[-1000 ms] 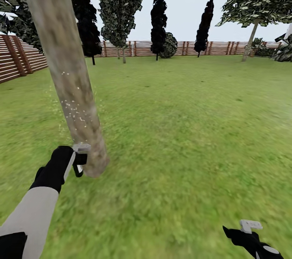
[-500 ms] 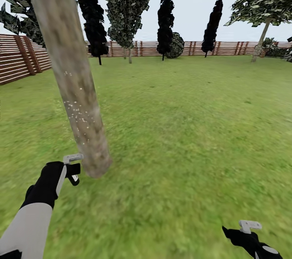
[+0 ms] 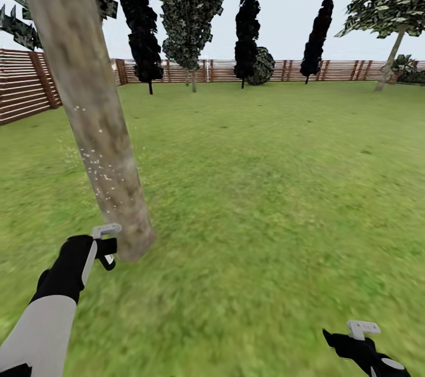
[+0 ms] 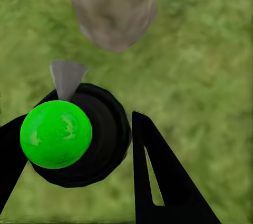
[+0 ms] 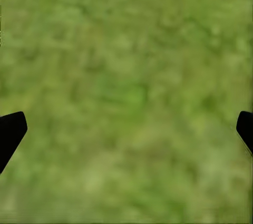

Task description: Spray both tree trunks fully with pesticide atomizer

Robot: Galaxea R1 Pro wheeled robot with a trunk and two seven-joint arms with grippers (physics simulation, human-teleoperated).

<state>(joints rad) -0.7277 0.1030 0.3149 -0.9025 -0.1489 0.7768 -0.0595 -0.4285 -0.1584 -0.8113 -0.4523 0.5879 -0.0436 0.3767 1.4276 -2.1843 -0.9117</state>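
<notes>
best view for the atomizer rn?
Left wrist view: the black round-bodied pesticide atomizer with bright green cap sits large between the left gripper fingers, grey nozzle toward the thick grey-brown tree trunk. In the head view it is a tiny dark-and-white shape.

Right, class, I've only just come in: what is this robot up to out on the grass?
The robot stands on a fenced lawn beside a thick leaning tree trunk. Its left gripper, jaws closed around it, holds the pesticide atomizer close to the base of the trunk. White pesticide specks dot the trunk's lower part; higher up it looks bare. The right gripper hangs open over grass, holding nothing.
</notes>
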